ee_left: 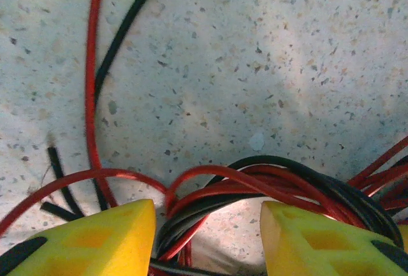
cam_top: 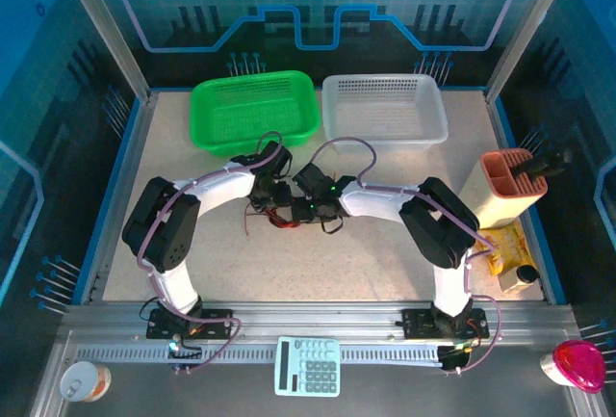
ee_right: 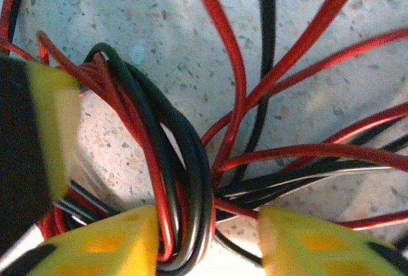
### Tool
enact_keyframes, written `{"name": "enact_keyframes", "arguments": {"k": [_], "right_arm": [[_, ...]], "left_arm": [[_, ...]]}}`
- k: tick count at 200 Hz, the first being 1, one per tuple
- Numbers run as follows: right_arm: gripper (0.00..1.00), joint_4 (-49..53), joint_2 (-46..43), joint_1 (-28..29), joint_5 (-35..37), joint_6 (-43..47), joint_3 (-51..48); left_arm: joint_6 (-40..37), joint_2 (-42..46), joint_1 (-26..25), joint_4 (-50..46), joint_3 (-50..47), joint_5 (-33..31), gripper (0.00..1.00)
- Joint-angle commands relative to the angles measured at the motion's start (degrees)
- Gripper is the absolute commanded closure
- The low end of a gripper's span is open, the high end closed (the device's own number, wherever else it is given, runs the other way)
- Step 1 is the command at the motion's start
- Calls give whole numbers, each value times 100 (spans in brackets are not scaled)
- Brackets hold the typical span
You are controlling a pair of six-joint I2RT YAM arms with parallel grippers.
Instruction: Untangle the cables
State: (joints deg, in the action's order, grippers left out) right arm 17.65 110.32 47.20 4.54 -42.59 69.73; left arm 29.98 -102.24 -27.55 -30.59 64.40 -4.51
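Red and black cables [ee_right: 185, 161], knotted mid-frame. Straddled by left gripper [ee_left: 207, 225] and right gripper [ee_right: 207, 231], both sets of jaws apart.

The left end effector [cam_top: 271, 195] and right end effector [cam_top: 310, 209] hung almost touching over the cables [cam_top: 281, 221], whose loops crowded the gap between each pair of fingers [ee_left: 108, 238]. The green basket [cam_top: 255, 109] and white basket [cam_top: 385, 109] walled off the far edge, and an orange-topped holder [cam_top: 508, 191] with a yellow packet [cam_top: 499, 247] took the right side. The surface [cam_top: 318, 263] lay bare in front, between the arms [cam_top: 164, 234], and leftward.
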Motion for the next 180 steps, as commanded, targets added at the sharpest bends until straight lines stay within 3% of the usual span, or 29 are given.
{"name": "enact_keyframes", "arguments": {"k": [1, 18, 22, 36, 50, 117, 129, 168, 180], "right_arm": [[79, -186, 173, 2, -31, 102, 123], [100, -241, -81, -67, -75, 229, -22], [100, -252, -173, -81, -70, 283, -65], [100, -261, -502, -120, -43, 476, -167], [100, -212, -851, -181, -117, 705, -205], [100, -37, -2038, -462, -196, 1075, -240], [100, -26, -2046, -493, -218, 1111, -263], [100, -225, -1855, -649, -299, 1204, -577], [100, -395, -1869, -713, -452, 1235, -754]], "left_arm": [[-87, -104, -78, 0, 56, 159, 52], [-88, -87, -84, 17, 22, 127, 52], [-88, -79, -84, 22, 20, 128, 53], [-114, -68, -82, 53, 43, 196, 73], [-123, -41, -84, 1, 115, 221, 84], [-116, 357, -93, -45, 338, 20, 92], [-70, 386, -97, 51, 313, 61, 86], [104, 519, -100, 491, 167, 216, 48], [130, 495, -101, 538, 185, 242, 42]]}}
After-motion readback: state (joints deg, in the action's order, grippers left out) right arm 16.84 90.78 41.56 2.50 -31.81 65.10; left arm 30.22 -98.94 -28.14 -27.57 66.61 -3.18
